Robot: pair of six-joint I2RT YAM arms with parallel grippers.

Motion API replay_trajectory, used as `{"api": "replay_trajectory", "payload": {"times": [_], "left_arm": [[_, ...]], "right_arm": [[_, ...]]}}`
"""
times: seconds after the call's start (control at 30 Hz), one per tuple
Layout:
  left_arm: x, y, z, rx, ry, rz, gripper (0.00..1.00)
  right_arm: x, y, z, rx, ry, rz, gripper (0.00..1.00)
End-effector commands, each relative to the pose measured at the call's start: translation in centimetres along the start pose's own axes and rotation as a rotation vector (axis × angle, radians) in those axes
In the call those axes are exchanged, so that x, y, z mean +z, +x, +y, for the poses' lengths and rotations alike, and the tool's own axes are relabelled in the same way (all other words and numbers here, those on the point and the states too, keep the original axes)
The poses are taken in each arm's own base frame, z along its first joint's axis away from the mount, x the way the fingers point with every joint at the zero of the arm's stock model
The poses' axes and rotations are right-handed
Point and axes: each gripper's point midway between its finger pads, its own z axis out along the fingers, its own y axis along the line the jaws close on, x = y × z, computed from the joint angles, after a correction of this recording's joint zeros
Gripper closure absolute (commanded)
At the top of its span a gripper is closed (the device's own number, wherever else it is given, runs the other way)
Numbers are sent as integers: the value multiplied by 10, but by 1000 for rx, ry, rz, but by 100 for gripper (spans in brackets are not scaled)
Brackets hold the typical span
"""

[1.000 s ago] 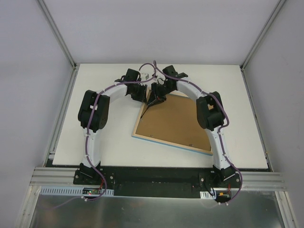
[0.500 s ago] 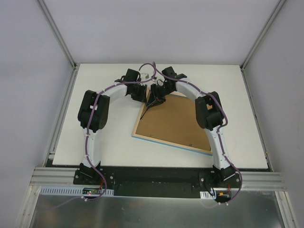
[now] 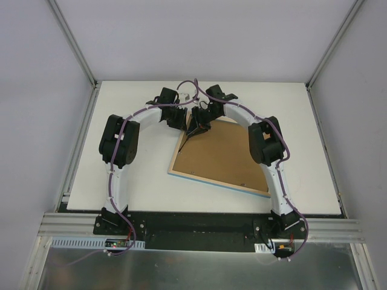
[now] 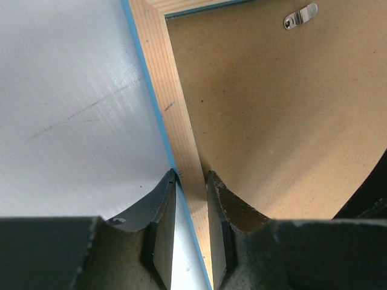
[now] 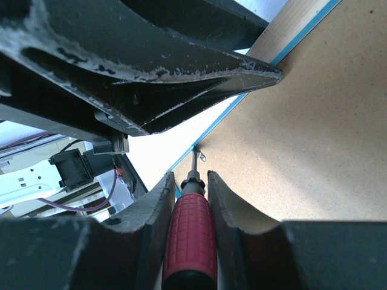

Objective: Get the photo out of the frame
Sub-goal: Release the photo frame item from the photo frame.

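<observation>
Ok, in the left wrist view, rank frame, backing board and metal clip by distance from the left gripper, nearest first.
1. frame: rim held in the left gripper.
2. backing board: just right of it.
3. metal clip: far top right.

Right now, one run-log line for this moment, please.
frame: face down | left gripper: jaws on frame rim | right gripper: jaws on screwdriver, tip at clip | photo: hidden
</observation>
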Motion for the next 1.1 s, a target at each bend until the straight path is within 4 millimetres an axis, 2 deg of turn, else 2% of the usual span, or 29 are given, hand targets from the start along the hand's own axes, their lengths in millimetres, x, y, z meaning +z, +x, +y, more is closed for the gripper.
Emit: {"api": "replay_trajectory", "payload": {"times": [0.0, 0.33, 0.57, 1.07], "left_arm": [[7, 29, 17, -10, -57, 74, 94], [6, 29, 18, -16, -56, 71, 95], [6, 28, 17, -15, -54, 70, 95], [6, 28, 17, -15, -56, 68, 96]], "right_arm": [[10, 7, 18, -37, -29, 34, 99], [2, 1, 23, -81, -23, 18, 99], [-8, -3, 17, -95, -2, -1, 99], [2, 0, 23, -106, -8, 17, 99]]}}
